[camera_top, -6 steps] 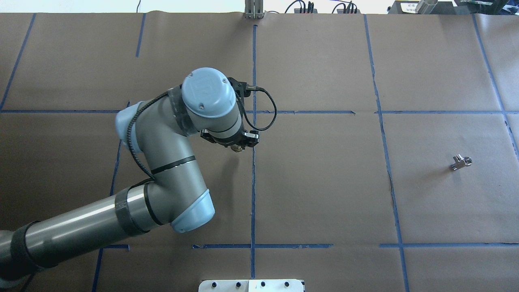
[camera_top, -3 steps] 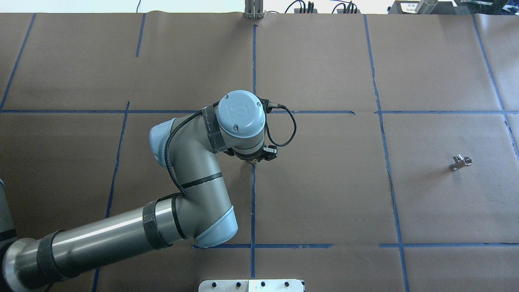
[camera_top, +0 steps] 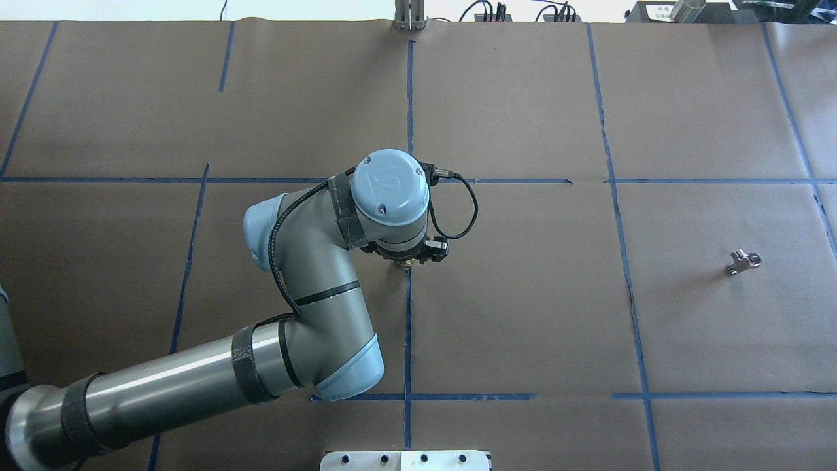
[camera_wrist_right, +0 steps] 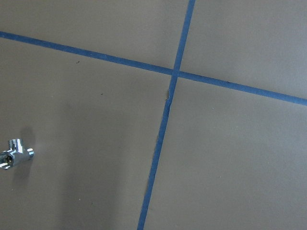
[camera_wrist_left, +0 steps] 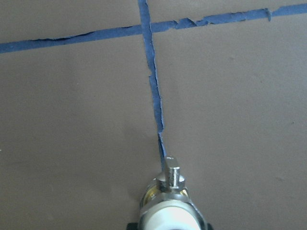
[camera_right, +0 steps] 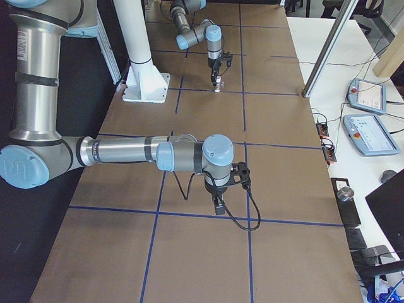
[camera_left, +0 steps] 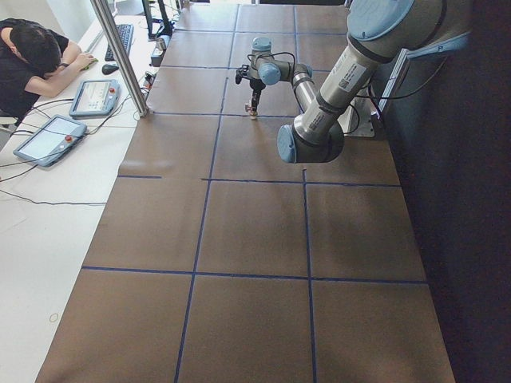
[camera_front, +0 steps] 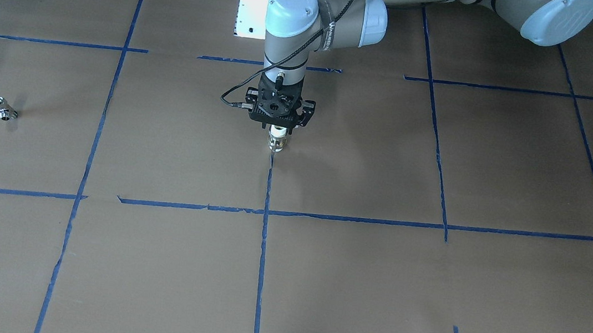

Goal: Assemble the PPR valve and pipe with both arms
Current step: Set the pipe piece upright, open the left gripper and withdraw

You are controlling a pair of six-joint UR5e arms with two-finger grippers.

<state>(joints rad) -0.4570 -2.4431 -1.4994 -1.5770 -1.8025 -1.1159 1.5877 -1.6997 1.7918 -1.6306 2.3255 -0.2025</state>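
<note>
Releasing white plastic valve [camera_wrist_left: 169,215], chrome hex stem downward, left gripper [camera_front: 277,128] hangs over blue tape line [camera_front: 262,252]. Shiny metal tee [camera_top: 743,261] lies well apart from line. Finger state of right gripper [camera_right: 218,203]: cannot tell.

Open brown paper-covered table [camera_top: 523,314] round the silver-grey left arm [camera_top: 314,275], low over the centre. Under its black left gripper [camera_front: 277,131], little room: just-released white-and-chrome fitting [camera_front: 276,142] standing on the paper. Wide lane rightward as far as 1 small silver T-shaped metal fitting [camera_top: 743,261]. At the right end, silver-grey right arm [camera_right: 126,151] stretched across. White pedestal plate [camera_top: 405,460] at near edge, slim metal post [camera_top: 409,16] at far edge.
</note>
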